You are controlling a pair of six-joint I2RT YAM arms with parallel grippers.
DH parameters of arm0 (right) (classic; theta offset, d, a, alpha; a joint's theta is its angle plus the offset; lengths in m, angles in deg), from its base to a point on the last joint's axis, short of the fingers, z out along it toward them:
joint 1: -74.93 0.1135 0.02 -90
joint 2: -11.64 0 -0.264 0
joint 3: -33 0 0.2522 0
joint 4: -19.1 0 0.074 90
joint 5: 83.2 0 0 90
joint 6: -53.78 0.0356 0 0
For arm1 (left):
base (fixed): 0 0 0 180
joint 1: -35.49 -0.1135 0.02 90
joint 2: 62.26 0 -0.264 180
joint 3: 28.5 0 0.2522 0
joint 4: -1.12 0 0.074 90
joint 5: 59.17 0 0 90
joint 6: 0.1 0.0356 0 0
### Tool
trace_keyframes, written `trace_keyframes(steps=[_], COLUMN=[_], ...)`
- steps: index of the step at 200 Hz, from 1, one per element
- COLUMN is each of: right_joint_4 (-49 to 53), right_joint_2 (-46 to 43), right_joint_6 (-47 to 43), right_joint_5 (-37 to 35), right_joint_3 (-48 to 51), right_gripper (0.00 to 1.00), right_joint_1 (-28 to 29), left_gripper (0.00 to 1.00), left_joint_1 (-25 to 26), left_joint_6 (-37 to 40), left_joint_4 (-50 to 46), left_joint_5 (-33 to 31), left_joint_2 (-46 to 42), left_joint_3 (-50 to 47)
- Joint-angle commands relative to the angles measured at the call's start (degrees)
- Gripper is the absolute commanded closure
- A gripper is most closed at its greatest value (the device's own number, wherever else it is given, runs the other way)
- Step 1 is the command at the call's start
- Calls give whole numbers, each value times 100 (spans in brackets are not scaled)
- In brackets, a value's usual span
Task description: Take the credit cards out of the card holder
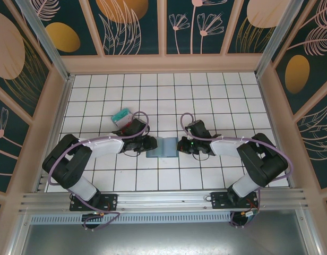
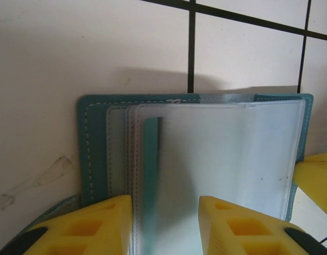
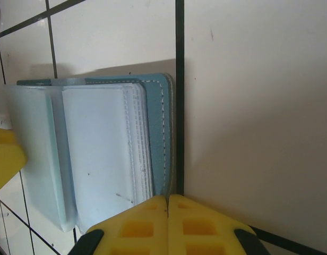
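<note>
Seemingly soft, with slick sleeves, the card holder (image 1: 162, 147) lies open toward the tabletop's near edge, best pinned by its stitched cover, between the half-open left end effector (image 2: 164, 223) straddling its sleeves and the shut right end effector (image 3: 167, 218).

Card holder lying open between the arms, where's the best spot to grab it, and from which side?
Probably the clear sleeves, at the edge nearest the left gripper, coming from that side. The card holder lies flat on the tiles, so its teal cover offers no lip; the sleeves fan loose.
</note>
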Motion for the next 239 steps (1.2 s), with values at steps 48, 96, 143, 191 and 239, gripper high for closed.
trace_keyframes(steps=[48, 96, 143, 191, 239], right_joint_4=[-14, -10, 5, 111, 475], right_joint_2=[114, 134, 121, 27, -531], right_joint_6=[36, 30, 37, -5, 49], right_joint_5=[-45, -28, -27, -87, -460], right_joint_3=[29, 7, -6, -32, -137], right_gripper=[97, 97, 97, 92, 79], right_joint_1=[68, 67, 68, -9, -170], left_gripper=[43, 15, 4, 4, 16], left_joint_1=[98, 96, 98, 104, 88], left_joint_6=[72, 73, 81, 286, 690], left_joint_4=[329, 661, 853, 451, -459], left_joint_5=[505, 782, 1028, 874, 20], left_joint_2=[77, -173, -325, -375, -454], left_joint_3=[23, -81, -104, 49, 265])
